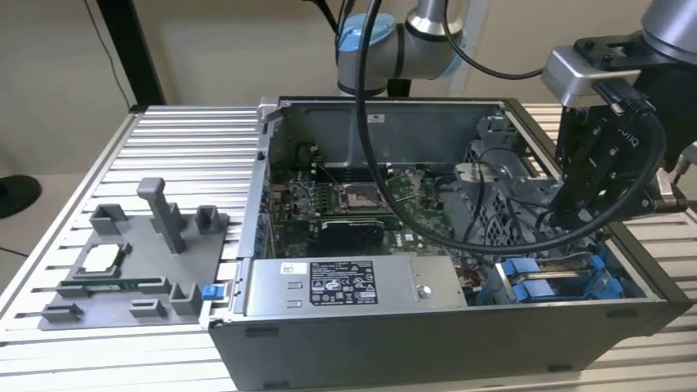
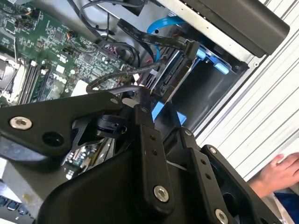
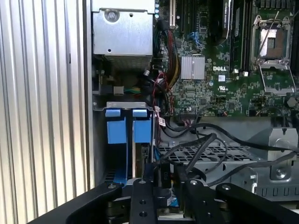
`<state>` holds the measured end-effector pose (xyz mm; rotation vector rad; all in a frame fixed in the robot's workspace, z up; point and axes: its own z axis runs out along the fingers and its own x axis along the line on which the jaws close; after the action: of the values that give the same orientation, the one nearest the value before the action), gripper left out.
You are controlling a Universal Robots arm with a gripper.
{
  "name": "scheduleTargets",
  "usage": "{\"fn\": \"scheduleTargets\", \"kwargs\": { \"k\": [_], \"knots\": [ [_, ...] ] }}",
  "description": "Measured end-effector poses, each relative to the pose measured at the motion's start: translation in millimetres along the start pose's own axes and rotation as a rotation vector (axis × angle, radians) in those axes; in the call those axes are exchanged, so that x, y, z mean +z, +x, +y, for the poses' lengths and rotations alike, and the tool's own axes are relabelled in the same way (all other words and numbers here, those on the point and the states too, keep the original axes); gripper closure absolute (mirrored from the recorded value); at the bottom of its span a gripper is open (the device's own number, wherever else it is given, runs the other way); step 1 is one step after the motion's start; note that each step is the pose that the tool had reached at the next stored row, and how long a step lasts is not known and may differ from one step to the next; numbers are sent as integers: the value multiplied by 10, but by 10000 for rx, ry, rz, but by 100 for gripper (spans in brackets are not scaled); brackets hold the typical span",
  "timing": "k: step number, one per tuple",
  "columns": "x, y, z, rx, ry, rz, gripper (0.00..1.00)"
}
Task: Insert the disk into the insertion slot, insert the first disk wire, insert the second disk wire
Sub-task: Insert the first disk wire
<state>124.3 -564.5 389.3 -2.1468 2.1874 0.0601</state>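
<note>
We see a hand point(image 2: 279, 173) cut off at the second wrist view's edge, and the insertion slot point(image 1: 539, 282) in full sight in front of the arm point(image 1: 667, 33) in the exterior view.

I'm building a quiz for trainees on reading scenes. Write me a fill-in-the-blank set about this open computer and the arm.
The gripper hangs above the slot, whose plastic tabs are ___.
The power-supply box carries a ___ sticker.
The grey fixture lies on the exterior view's ___ of the case.
Missing words: blue; white; left.
</note>
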Motion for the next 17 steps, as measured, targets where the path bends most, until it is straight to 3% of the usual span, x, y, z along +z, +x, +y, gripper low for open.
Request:
{"fn": "scheduleTargets", "kwargs": {
  "k": [6,15,16,17],
  "knots": [
    [19,2,11,-175,86,-64,0],
    [30,3,24,-177,102,-148,0],
    [30,3,24,-177,102,-149,100],
    [30,3,25,-176,102,-149,100]
  ]
}}
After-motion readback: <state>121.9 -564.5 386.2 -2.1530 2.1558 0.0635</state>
